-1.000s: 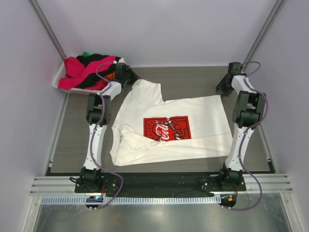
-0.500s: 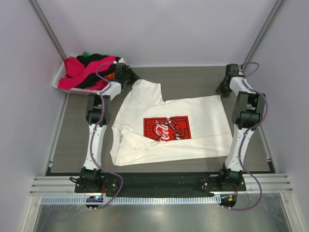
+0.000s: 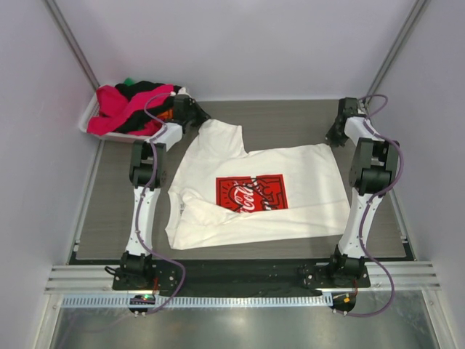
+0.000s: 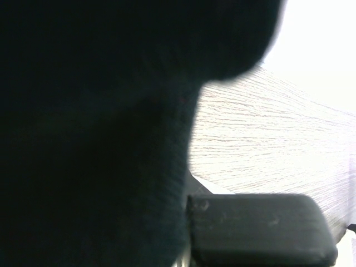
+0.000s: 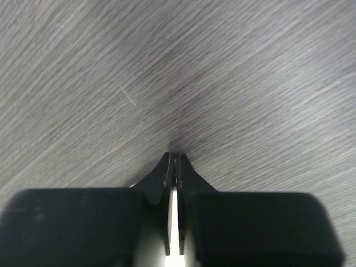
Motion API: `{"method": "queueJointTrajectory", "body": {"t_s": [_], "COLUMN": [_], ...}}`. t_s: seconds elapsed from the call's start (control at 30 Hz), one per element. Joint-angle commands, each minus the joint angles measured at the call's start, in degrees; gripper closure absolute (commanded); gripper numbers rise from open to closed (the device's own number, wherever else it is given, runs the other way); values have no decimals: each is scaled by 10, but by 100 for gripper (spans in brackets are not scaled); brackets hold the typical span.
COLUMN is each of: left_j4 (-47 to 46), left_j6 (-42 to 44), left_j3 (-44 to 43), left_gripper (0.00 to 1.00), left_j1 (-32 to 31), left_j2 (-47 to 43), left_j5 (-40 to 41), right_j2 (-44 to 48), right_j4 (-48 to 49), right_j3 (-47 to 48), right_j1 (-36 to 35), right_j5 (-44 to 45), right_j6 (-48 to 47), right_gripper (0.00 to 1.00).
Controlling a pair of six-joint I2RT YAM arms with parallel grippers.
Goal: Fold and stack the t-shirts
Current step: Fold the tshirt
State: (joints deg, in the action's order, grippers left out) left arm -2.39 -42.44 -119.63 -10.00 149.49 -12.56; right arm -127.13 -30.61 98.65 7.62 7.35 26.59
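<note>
A white t-shirt (image 3: 254, 218) with a red square Coca-Cola print (image 3: 251, 193) lies spread on the grey wood table (image 3: 290, 120), one sleeve pointing to the far left. My left gripper (image 3: 197, 116) is low at that sleeve's far edge, next to the bin. In the left wrist view a dark blurred mass (image 4: 94, 133) fills the left side and only one finger (image 4: 261, 228) shows. My right gripper (image 3: 331, 137) is at the shirt's far right corner. Its jaws (image 5: 173, 158) are shut on that corner, tips at the bare table (image 5: 222, 83).
A white bin (image 3: 89, 116) at the far left corner holds a heap of magenta (image 3: 112, 109), black (image 3: 149, 91) and green (image 3: 129, 81) tees. Grey walls close in on three sides. A metal rail (image 3: 240, 280) runs along the near edge.
My right gripper has shifted slightly left and down toward the shirt's far right corner. The left arm and the shirt have not visibly moved.
</note>
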Motion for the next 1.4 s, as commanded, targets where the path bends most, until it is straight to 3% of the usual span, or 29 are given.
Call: {"method": "queueJointTrajectory", "body": {"t_s": [0.0, 0.27, 0.63, 0.83, 1.37], "left_j4": [56, 71, 152, 184, 284], "left_j6": [-47, -58, -39, -18, 13], "left_j3": [25, 67, 166, 301, 541], "left_gripper": [100, 100, 100, 100, 100], "left_j1": [22, 21, 14, 10, -48], "left_j2": [-6, -71, -243, -374, -670], "left_j5": [-3, -20, -8, 13, 89], "right_j2": [8, 42, 146, 213, 377], "right_j4": [-7, -11, -37, -35, -25], "right_j3": [-5, -9, -56, -138, -294], "right_j1": [-8, -8, -8, -8, 41], "right_j5": [-13, -7, -37, -39, -41], "right_j6": [-6, -4, 7, 7, 13], "right_gripper": [99, 99, 99, 99, 99]}}
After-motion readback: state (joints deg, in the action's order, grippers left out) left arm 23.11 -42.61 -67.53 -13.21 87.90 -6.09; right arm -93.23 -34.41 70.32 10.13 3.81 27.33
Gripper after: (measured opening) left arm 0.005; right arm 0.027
